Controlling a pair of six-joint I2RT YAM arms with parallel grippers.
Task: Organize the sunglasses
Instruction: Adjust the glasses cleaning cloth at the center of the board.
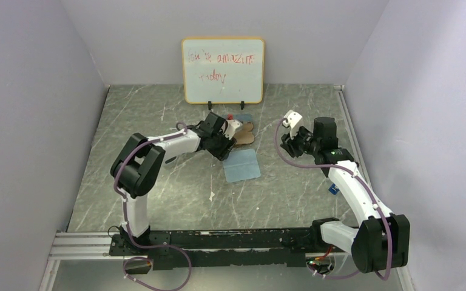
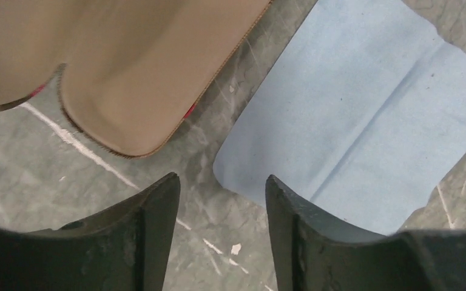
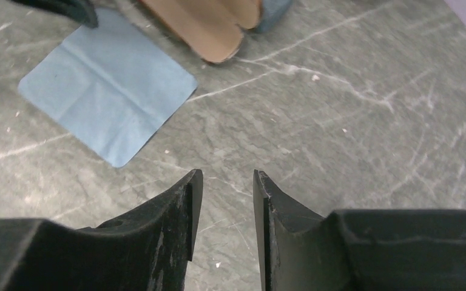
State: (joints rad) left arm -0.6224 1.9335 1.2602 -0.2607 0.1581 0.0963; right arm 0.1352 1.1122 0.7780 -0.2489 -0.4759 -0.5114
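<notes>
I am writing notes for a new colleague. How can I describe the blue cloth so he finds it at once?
Start at the whiteboard standing at the back of the table. In front of it lies the blue cloth, just on the near side of the brown case. Unlike that case, it is thin, square and light blue.

Whiteboard [image 1: 222, 71] at back, red handwritten txt, 2 lines; too blurry to read
</notes>
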